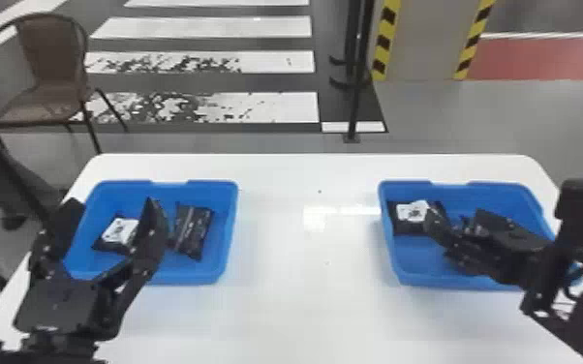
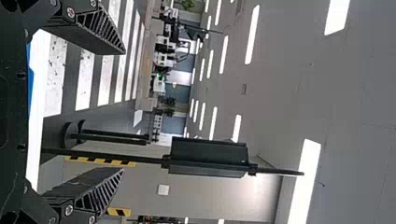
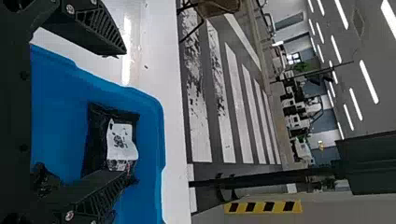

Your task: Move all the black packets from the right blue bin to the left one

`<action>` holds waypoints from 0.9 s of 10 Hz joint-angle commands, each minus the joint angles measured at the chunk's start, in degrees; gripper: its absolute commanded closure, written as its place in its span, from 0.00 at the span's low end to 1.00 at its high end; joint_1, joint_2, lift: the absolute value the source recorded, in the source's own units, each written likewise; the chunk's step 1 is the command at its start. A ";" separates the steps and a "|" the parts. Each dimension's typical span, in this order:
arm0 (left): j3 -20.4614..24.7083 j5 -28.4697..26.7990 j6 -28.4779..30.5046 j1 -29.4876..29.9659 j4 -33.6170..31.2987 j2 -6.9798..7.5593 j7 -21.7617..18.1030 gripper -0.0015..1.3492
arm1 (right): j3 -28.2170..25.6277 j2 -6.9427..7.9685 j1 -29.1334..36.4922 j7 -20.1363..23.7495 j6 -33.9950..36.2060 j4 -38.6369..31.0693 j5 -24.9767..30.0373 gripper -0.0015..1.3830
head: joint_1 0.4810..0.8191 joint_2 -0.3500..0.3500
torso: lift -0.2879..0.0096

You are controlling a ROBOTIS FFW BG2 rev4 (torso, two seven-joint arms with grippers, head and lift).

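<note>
head view: black packet [image 1: 404, 228], white-patched; left hand [image 1: 111, 205], right hand [image 1: 456, 218] both spread wide.

Two blue bins [image 1: 229, 227] are set near the left and right edges of one table [image 1: 305, 280]. Two black packets [image 1: 192, 230] are in the left bin, at least one in the right. One chair [image 1: 46, 101] is seen.

Beyond the white counter [image 1: 314, 300], a dark floor area carries broad white stripes [image 1: 203, 27], the nearer ones patchily worn. A brown chair [image 1: 55, 104] stands on the left; right of the stripes rise a black post [image 1: 356, 104] and a grey pillar [image 1: 426, 38] edged with yellow-and-black tape [image 1: 385, 41]. Long white lights [image 2: 304, 182] shine from a grey ceiling [image 2: 289, 88].
</note>
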 commanded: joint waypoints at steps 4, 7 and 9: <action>-0.36 0.01 -0.14 -0.18 0.00 0.18 0.00 0.11 | 0.00 -0.11 -6.88 -0.01 0.92 9.76 1.88 0.08 | 0.63 0.51 | 0.50; -0.58 0.01 -0.14 -0.46 0.00 0.35 -0.09 0.11 | 2.06 -1.25 -14.05 1.22 -0.35 20.16 1.88 0.08 | 0.63 0.48 | 0.50; -0.58 0.01 0.14 -0.46 0.00 0.35 -0.09 0.11 | 2.74 -1.43 -16.72 1.49 -1.05 23.68 1.99 0.08 | 0.63 0.48 | 0.50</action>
